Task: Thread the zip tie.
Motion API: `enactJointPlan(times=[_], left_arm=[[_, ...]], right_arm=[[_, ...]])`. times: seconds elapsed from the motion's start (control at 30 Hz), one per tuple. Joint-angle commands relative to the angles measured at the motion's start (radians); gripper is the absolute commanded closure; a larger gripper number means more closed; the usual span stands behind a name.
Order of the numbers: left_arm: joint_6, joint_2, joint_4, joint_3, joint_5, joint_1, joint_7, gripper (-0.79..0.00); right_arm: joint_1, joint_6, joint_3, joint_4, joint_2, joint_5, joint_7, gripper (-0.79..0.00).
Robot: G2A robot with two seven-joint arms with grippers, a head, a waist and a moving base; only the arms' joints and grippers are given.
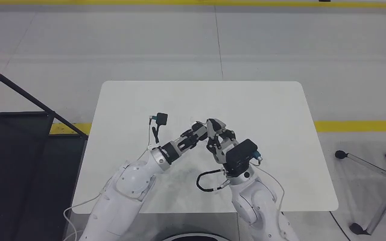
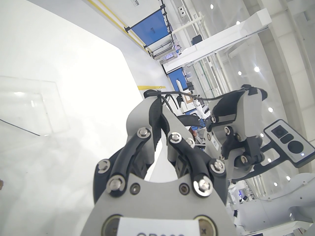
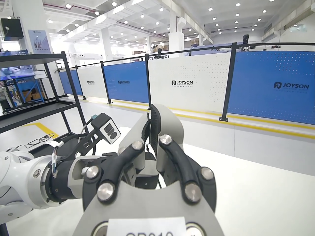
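Observation:
A thin black zip tie (image 2: 187, 95) stretches in the air between the two grippers, above the middle of the white table (image 1: 271, 120). My left gripper (image 2: 158, 103) is shut on one end of it, and a small tail pokes out past the fingertips. My right gripper (image 2: 242, 94) pinches the other end of the strap. In the right wrist view, the right gripper (image 3: 152, 116) is shut, with a thin black strip between its pads. Seen from above, the left gripper (image 1: 201, 132) and the right gripper (image 1: 212, 129) meet tip to tip.
A clear plastic sheet (image 2: 32, 106) lies flat on the table beyond the left gripper. A black shelf rack (image 1: 24, 150) stands off the table's left side. A black cable loop (image 1: 208, 181) hangs from the right arm near the front edge.

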Motion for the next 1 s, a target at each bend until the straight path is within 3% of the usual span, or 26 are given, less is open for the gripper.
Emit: enactJointPlan(times=[0.0,0.27,0.97], left_arm=[[0.0,0.0,0.0,-0.001,-0.001,0.0,0.0,0.0],[0.002,0.002,-0.004,0.0,0.002,0.003,0.002,0.0],[-0.002,0.006,0.008,0.016,0.015,-0.011,-0.038,0.0]], right_arm=[[0.002,-0.001,-0.002,0.0,0.0,-0.002,0.009,0.0],[0.006,0.005,-0.004,0.002,0.002,-0.015,0.031,0.0],[0.018,0.083,-0.028,0.036,-0.005,-0.008,-0.08,0.0]])
